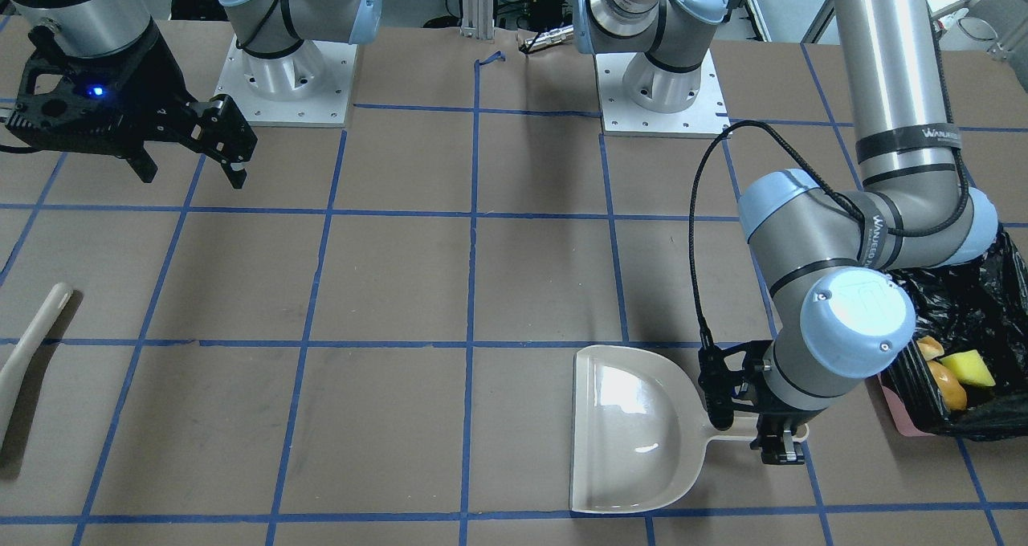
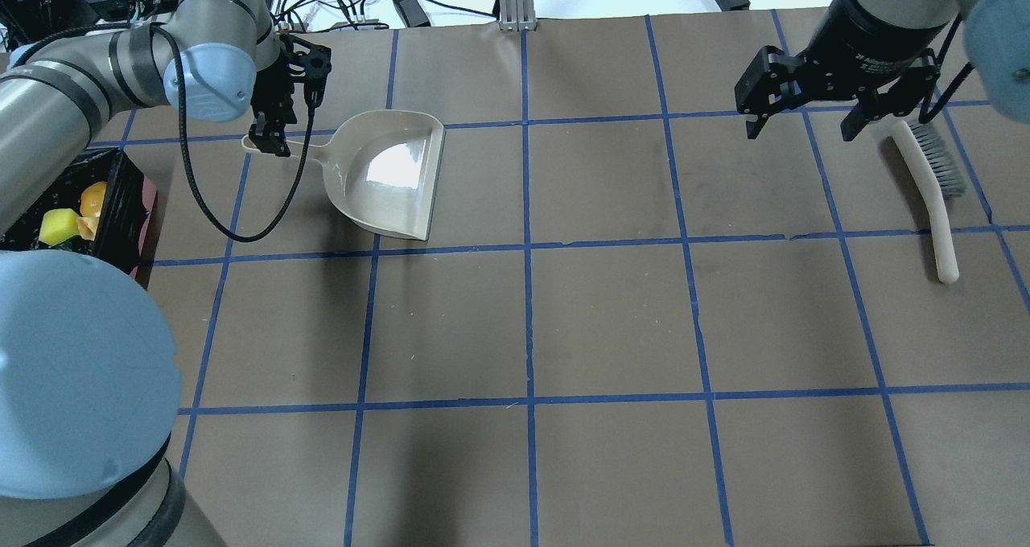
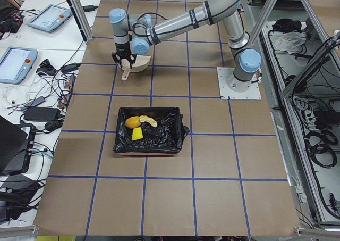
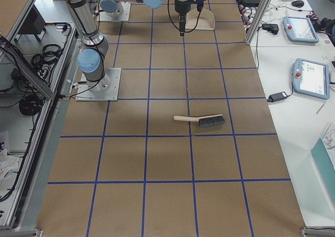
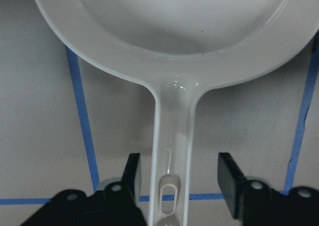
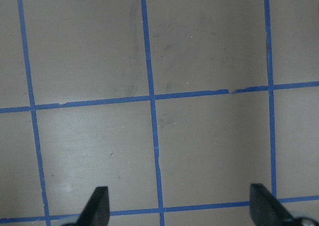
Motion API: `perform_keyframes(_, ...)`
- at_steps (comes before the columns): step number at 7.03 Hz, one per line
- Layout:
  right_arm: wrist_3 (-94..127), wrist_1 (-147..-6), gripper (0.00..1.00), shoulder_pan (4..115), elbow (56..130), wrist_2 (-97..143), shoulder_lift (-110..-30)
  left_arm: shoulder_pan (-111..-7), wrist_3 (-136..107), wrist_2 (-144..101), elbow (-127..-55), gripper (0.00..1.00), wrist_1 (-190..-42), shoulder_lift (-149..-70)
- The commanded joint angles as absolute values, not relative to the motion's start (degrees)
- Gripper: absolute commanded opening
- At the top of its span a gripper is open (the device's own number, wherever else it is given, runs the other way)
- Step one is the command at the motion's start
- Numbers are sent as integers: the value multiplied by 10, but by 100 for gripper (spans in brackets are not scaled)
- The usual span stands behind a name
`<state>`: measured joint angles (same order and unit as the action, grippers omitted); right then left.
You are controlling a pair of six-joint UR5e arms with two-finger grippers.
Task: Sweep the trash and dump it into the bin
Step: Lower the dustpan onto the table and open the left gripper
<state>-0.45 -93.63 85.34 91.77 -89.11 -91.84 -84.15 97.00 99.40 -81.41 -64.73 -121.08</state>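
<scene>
Left hand (image 5: 179, 176) is spread open either side of the dustpan (image 2: 394, 177) handle, not pinching it; right hand (image 2: 801, 129) is spread too, hanging over the counter (image 2: 611, 322) near the brush (image 2: 925, 185); trash (image 3: 137, 125) sits in the bin (image 3: 159, 140).

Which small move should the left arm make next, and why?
Probably lift the left gripper off the beige plastic dustpan: its jaws stand open beside the handle, the pan is empty, and the trash lies in the black-lined pink bin.

Overhead and front views face each other, sharing the bin (image 1: 972, 289); wrist cameras look down close
</scene>
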Motion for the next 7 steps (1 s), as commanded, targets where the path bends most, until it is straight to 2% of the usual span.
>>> perform_keyframes(1, -7, -936, 100, 853, 918, -893, -918, -842, 969, 991, -813, 77, -647, -1202)
perform_keyframes(3, -9, -939, 100, 853, 918, -893, -918, -845, 969, 989, -816, 85, -648, -1199)
perform_keyframes(7, -4, -939, 100, 853, 918, -887, -919, -845, 965, 991, -813, 85, -655, -1173)
